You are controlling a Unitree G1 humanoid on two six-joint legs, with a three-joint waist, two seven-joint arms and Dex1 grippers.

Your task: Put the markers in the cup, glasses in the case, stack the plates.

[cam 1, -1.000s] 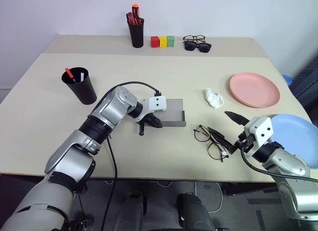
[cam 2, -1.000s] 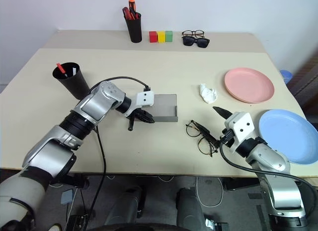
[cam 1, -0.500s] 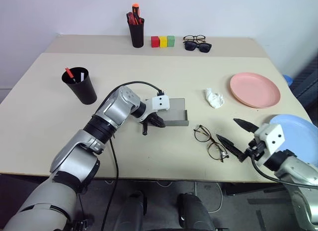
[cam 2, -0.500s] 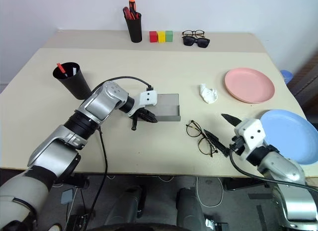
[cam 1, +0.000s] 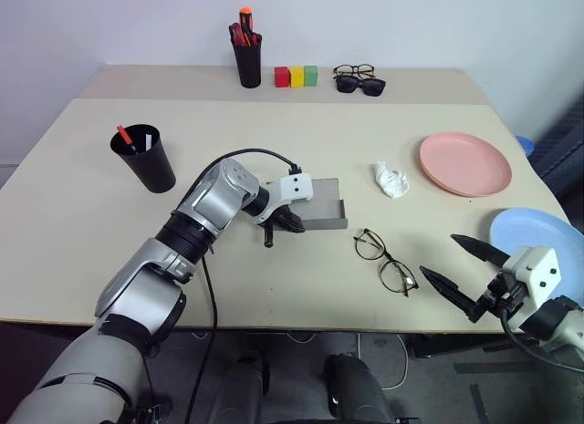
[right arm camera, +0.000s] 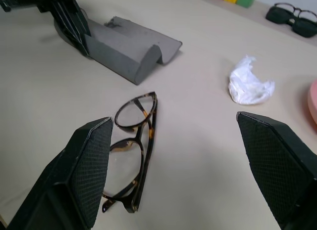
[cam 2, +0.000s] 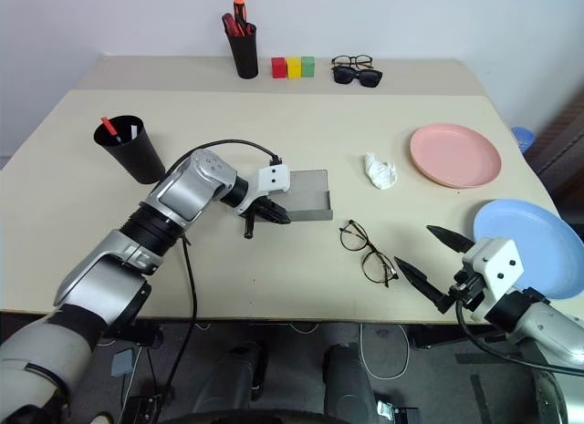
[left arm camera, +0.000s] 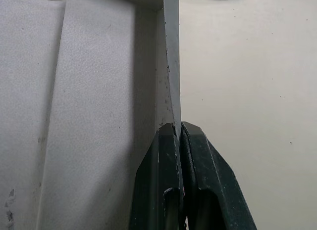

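We see our left hand (cam 1: 281, 225) pinched shut on the near wall of the open grey case (cam 1: 321, 205), its two black fingers (left arm camera: 171, 190) pressed together on the thin edge. The case sits near the middle of the counter (cam 1: 274, 123), its long axis running across from our left to our right, its hollow facing up.

Just to the right of the case and a little nearer to us lie the tortoiseshell glasses (cam 1: 384, 260), folded, flat on the counter, their long axis slanting from the case's near right corner toward the counter's front edge. Our right hand (cam 1: 465, 274) hovers right of the glasses, apart from them, its fingers spread wide and holding nothing, pointing back toward the case.

Right of the case, well apart, rests the salmon pink plate (cam 1: 465, 163); the light blue plate (cam 1: 538, 237) lies nearer us, beside our right hand. A crumpled white tissue (cam 1: 392, 180) lies between the case and the pink plate. Left of the case stands the black cup (cam 1: 144, 157) with a red marker (cam 1: 124, 136) leaning inside.
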